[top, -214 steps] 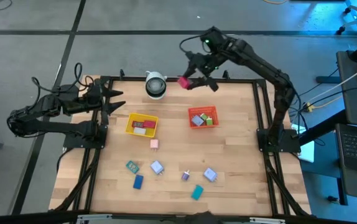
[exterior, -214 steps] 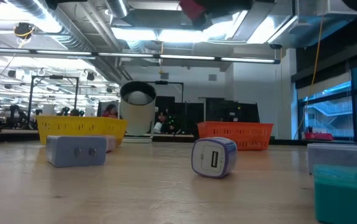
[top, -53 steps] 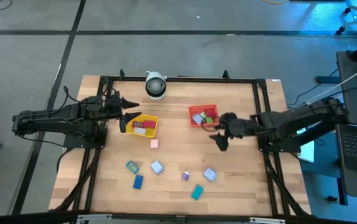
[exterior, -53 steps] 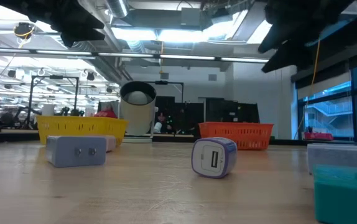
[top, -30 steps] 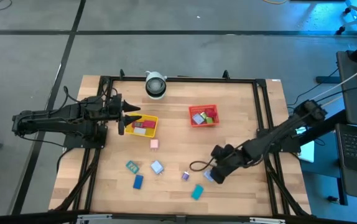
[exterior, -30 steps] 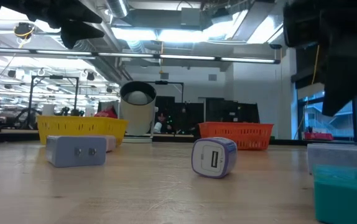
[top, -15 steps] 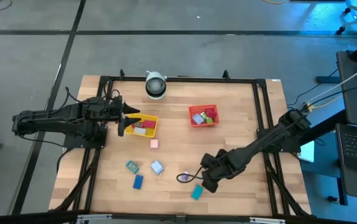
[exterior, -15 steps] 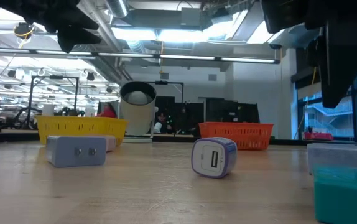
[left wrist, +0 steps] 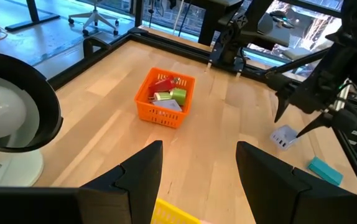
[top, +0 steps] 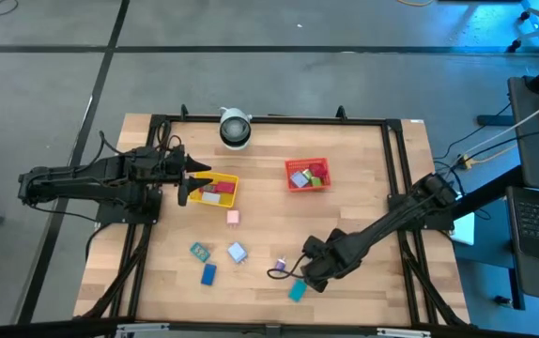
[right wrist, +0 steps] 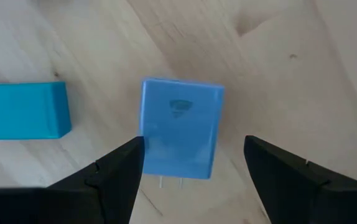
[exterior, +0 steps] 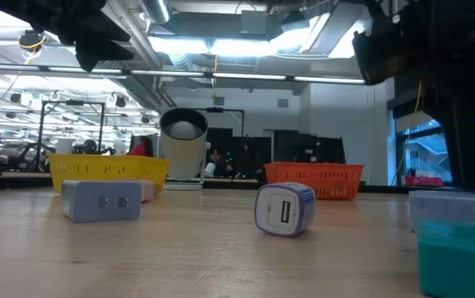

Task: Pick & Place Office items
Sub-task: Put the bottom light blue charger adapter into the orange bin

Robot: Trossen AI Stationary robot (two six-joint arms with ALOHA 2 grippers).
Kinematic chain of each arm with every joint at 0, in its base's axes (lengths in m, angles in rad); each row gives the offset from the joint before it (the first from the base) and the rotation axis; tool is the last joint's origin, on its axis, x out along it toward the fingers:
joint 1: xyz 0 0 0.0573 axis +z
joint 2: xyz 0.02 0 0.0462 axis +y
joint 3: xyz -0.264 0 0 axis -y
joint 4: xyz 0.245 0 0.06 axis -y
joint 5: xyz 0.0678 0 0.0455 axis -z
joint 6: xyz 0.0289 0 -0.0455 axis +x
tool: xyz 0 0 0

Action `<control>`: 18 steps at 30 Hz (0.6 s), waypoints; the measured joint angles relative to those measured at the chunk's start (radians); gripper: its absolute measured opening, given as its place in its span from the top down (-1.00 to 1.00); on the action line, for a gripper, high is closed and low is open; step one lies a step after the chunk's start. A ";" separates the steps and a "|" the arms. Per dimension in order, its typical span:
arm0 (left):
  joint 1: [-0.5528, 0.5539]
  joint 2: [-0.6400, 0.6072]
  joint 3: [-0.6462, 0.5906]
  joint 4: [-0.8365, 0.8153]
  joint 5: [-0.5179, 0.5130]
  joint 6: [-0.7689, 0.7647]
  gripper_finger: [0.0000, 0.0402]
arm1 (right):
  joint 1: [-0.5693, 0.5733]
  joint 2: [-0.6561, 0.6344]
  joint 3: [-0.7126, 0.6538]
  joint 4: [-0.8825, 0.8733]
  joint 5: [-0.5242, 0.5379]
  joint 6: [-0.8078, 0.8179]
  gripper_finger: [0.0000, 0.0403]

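- Right gripper [right wrist: 191, 180] is hovering directly over a pale blue plug adapter [right wrist: 180, 126], fingers spread wide w/ the adapter lying between them, not yet touching. In the high view the gripper [top: 313, 272] is sitting at approx. 5 o'clock on the surface [top: 363, 178], hiding the adapter underneath.
- Adapter is lying flat, prongs pointing back toward the gripper. A teal block [right wrist: 22, 110] is lying just beside it; in the high view that block [top: 297, 291] is just at 7 o'clock of the gripper.
- Doing it well, in my judgement: dropping straight down, keeping the adapter centred btwn the fingers, closing on its two long flat sides. Watching the finger nearest the teal block, since it could nudge or trap that block too.
- Going low enough to grip the body, not the prongs; a shallow pinch on a smooth case will prob. slip.
- Likely destination: the red tray [top: 306, 176] at approx. 1 o'clock, already holding a few pieces. The yellow tray [top: 214, 189] at 10 o'clock also has items inside.
- Left gripper [top: 192, 174] is waiting at the yellow tray's 9 o'clock edge, fingers apart, holding nothing.
- Other loose items at 6–9 o'clock: purple cube [top: 280, 266], light blue cube [top: 238, 252], blue block [top: 207, 274], pink piece [top: 233, 217].
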 joint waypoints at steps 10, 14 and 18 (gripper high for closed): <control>0.000 0.000 0.000 0.000 0.016 0.000 0.00 | 0.003 0.010 0.000 0.042 -0.010 -0.001 -0.38; 0.000 0.000 0.000 -0.001 0.016 0.000 0.00 | 0.005 0.010 0.000 0.051 -0.018 0.004 -0.38; 0.000 0.000 0.000 0.000 0.017 0.000 0.00 | 0.005 0.011 0.000 0.073 -0.026 0.013 -0.38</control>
